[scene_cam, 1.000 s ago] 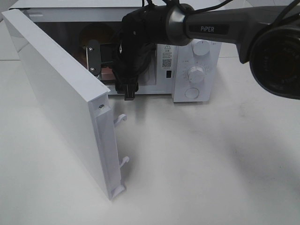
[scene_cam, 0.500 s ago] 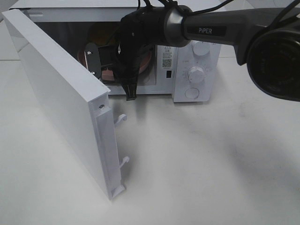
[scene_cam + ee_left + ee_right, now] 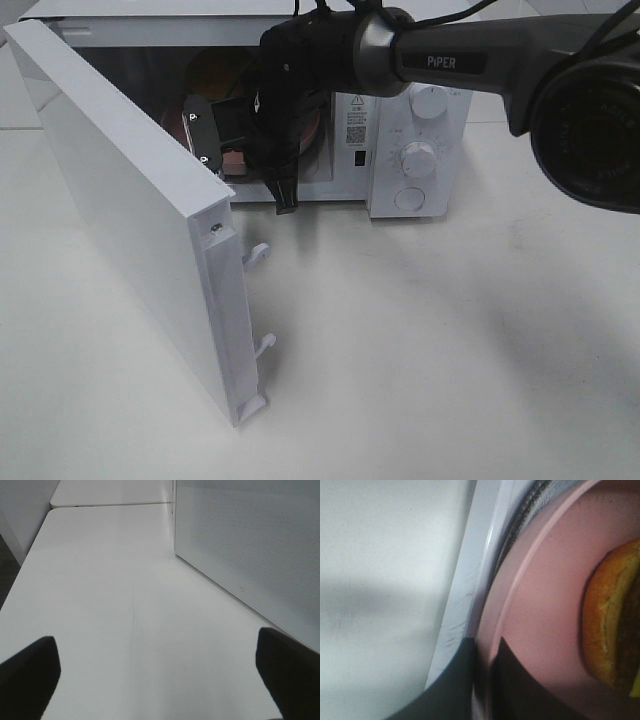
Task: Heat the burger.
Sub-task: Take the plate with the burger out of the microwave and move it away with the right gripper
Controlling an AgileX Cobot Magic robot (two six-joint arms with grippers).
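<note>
The burger (image 3: 612,630) sits on a round pink plate (image 3: 545,595); only its golden bun edge shows in the right wrist view. In the exterior high view the burger (image 3: 215,78) is a dim brown shape inside the open white microwave (image 3: 440,130), on the plate (image 3: 233,160). My right gripper (image 3: 482,685) is shut on the plate's rim at the cavity's front sill. It also shows in the exterior high view (image 3: 200,135), reaching into the cavity. My left gripper (image 3: 160,675) is open and empty over the table.
The microwave door (image 3: 130,220) stands swung wide open to the left, its latches pointing at the table. Its outer face (image 3: 250,545) is close beside my left gripper. The control knobs (image 3: 418,157) are to the right of the cavity. The white table (image 3: 430,340) lies in front.
My right gripper with the plate and burger has shifted slightly inside the microwave opening. The door has not moved.
</note>
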